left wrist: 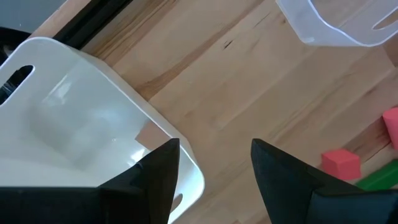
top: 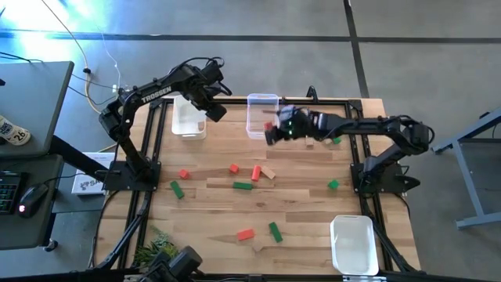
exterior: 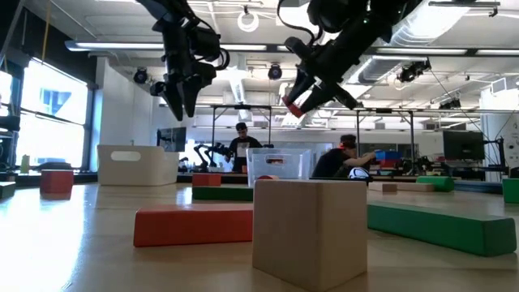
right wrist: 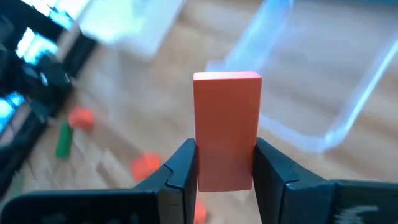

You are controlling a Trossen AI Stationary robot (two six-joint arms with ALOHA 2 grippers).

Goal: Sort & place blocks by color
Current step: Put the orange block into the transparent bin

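Observation:
Red, green and pale wooden blocks lie scattered on the table, among them a red bar (top: 256,173), a green bar (top: 243,186) and a red bar (top: 246,234). My right gripper (top: 272,131) hangs in the air beside the clear bin (top: 262,113), on that bin's near right side, shut on a red block (right wrist: 227,124). In the low view this red block (exterior: 296,104) is well above the table. My left gripper (left wrist: 214,168) is open and holds nothing. It hovers over the near right corner of the white bin (top: 188,117) at the far left. My right gripper pinches the red block between its two fingers (right wrist: 183,171), which sit on the two long sides of its lower half (right wrist: 225,168). The upper half sticks out past the fingertips. The block is lifted clear of the table, next to the clear bin.
A second white bin (top: 352,244) stands at the table's near right corner. More blocks lie near the right arm, a green one (top: 337,140) and another green one (top: 333,185). The dark frame rails run along the table's left and right edges. People sit in the room beyond.

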